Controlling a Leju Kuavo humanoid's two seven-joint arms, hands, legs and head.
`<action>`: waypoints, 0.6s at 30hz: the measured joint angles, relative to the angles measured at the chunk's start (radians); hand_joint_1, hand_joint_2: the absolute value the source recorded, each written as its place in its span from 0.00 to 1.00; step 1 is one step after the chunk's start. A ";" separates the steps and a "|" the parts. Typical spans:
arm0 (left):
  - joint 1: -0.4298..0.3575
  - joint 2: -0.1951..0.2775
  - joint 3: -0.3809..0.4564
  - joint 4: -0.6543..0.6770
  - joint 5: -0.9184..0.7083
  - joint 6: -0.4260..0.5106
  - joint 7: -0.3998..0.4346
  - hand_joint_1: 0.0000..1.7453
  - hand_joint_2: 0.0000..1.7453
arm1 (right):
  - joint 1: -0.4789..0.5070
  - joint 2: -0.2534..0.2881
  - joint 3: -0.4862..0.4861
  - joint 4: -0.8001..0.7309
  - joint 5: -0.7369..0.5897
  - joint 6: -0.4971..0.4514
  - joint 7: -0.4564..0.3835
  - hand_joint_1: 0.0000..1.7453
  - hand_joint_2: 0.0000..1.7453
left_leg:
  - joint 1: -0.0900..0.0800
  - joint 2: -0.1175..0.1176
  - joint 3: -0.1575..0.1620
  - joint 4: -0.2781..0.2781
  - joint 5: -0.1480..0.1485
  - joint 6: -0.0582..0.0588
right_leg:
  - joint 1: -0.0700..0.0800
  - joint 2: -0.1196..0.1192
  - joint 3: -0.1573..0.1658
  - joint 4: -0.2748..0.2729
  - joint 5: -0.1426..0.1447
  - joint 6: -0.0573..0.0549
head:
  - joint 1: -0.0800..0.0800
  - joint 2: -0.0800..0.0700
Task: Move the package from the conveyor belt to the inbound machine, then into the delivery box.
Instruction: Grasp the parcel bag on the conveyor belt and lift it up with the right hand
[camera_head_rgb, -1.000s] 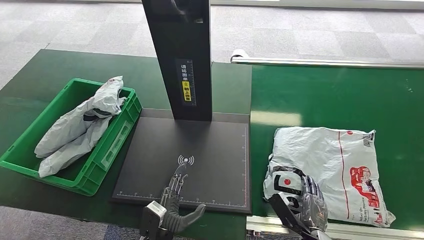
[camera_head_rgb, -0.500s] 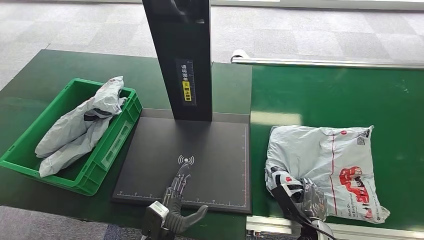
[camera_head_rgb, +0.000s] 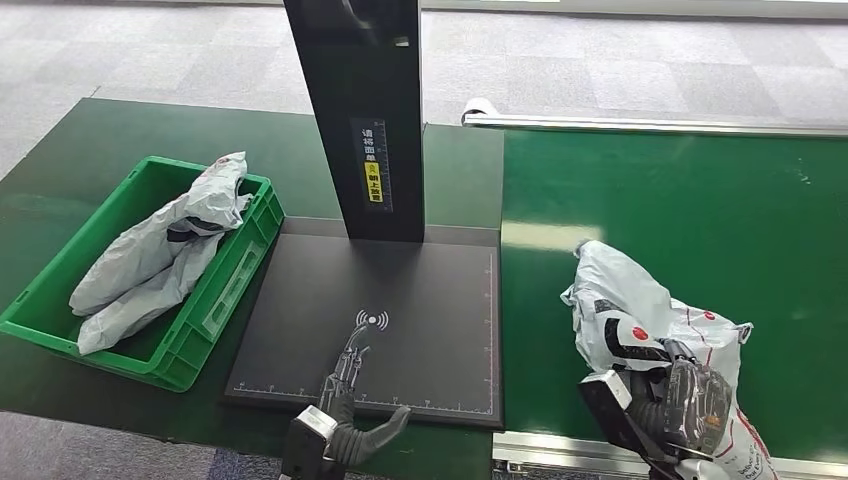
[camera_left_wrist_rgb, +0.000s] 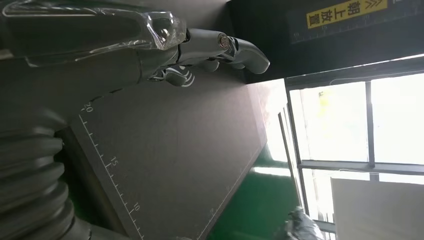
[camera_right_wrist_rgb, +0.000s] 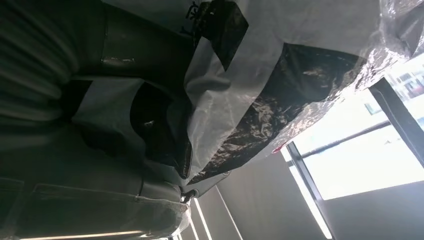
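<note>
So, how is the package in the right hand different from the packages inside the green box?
The package in the right hand is white with red print and dark patches; the packages in the green box are grey-white too, with a dark patch and a little red print showing. The right hand grips the first one, bunched and raised above the green belt, while the boxed ones lie loose, leaning along the green box. All are soft, crumpled plastic mailers.
</note>
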 joint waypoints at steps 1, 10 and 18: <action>0.001 0.000 0.003 0.000 -0.002 0.009 -0.002 0.00 1.00 | 0.016 0.000 0.011 -0.055 0.006 0.003 -0.001 1.00 1.00 | 0.000 0.000 0.000 0.000 0.000 0.000 | 0.000 0.000 0.000 0.000 0.000 0.000 | 0.000 0.000; 0.003 0.001 0.073 0.002 -0.047 0.059 -0.029 0.00 1.00 | -0.024 -0.065 0.231 -0.255 -0.020 0.164 -0.022 1.00 1.00 | 0.000 0.001 0.002 0.000 0.001 0.000 | 0.000 0.001 0.002 0.000 0.000 0.000 | 0.000 0.000; -0.021 -0.005 0.130 0.003 -0.091 0.051 -0.019 0.00 1.00 | -0.279 -0.101 0.472 -0.090 -0.082 0.324 -0.011 1.00 1.00 | 0.000 0.001 0.003 0.000 0.002 0.000 | 0.000 0.001 0.003 0.000 0.001 0.000 | 0.000 0.000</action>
